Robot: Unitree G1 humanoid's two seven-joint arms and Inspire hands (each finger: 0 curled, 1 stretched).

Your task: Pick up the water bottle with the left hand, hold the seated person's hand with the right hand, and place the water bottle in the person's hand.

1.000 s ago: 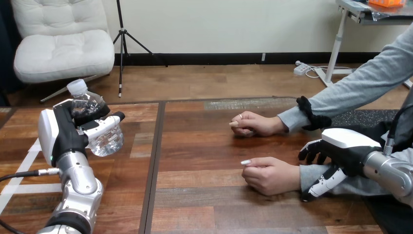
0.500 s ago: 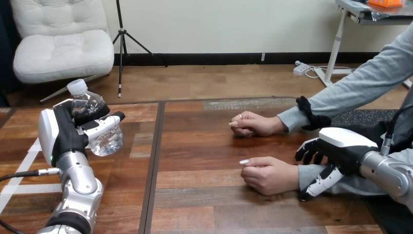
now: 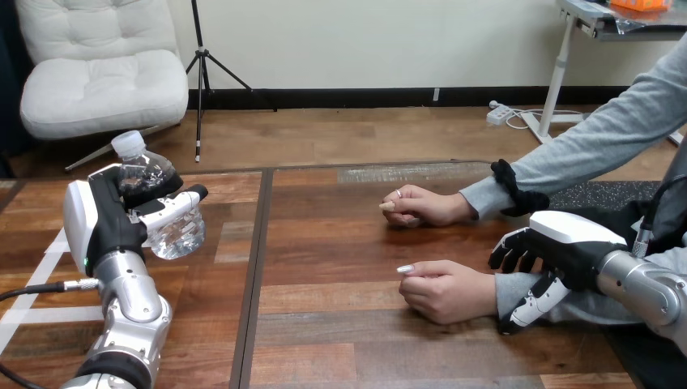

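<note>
left hand (image 3: pixel 109 219) clasps the water bottle (image 3: pixel 162 211) above the table's (image 3: pixel 340 267) left edge; right hand (image 3: pixel 567 243), loosely spread, sits at the wrist of the person's nearer hand (image 3: pixel 450 290).

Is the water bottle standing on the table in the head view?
No, the left hand holds the water bottle tilted, lifted off the table.

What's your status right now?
Left hand shut on water bottle, lifted. Right hand at person's near wrist, grip unclear. Person's near hand curled on the table.
</note>
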